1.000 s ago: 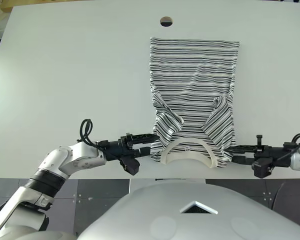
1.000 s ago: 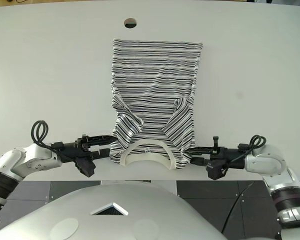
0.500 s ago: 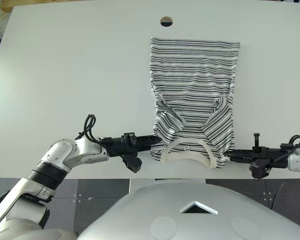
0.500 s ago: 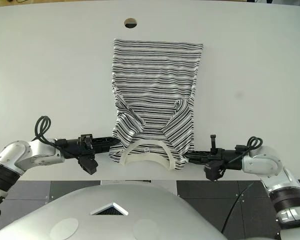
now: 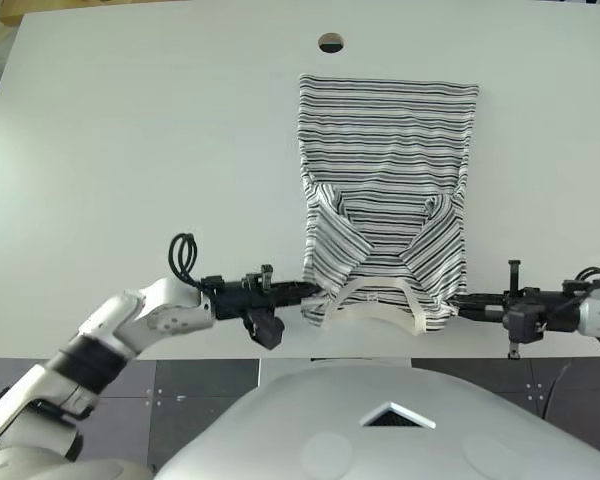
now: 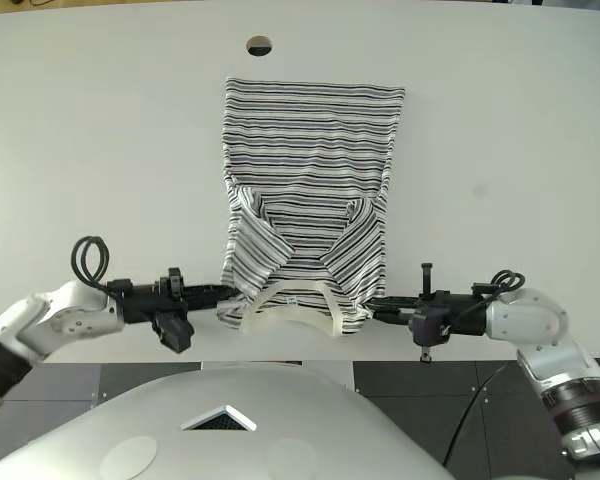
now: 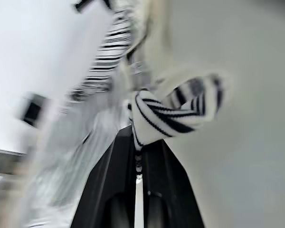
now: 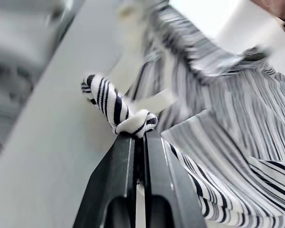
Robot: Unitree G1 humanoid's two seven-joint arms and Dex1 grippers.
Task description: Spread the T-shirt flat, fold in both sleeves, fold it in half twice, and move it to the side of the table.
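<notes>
The left hand (image 5: 308, 290) is closed tight on a bunched fold of the black-and-white striped T-shirt (image 5: 388, 160) at its near left corner, and the right hand (image 5: 454, 301) is clamped the same way on a bunch of fabric at the near right corner, with the pale collar (image 5: 417, 310) between them. The T-shirt lies lengthwise on the white desk (image 5: 140, 150), both sleeves folded in over the body. Its straight hem points toward the far edge, near a small round hole (image 5: 331, 43) in the desk.
</notes>
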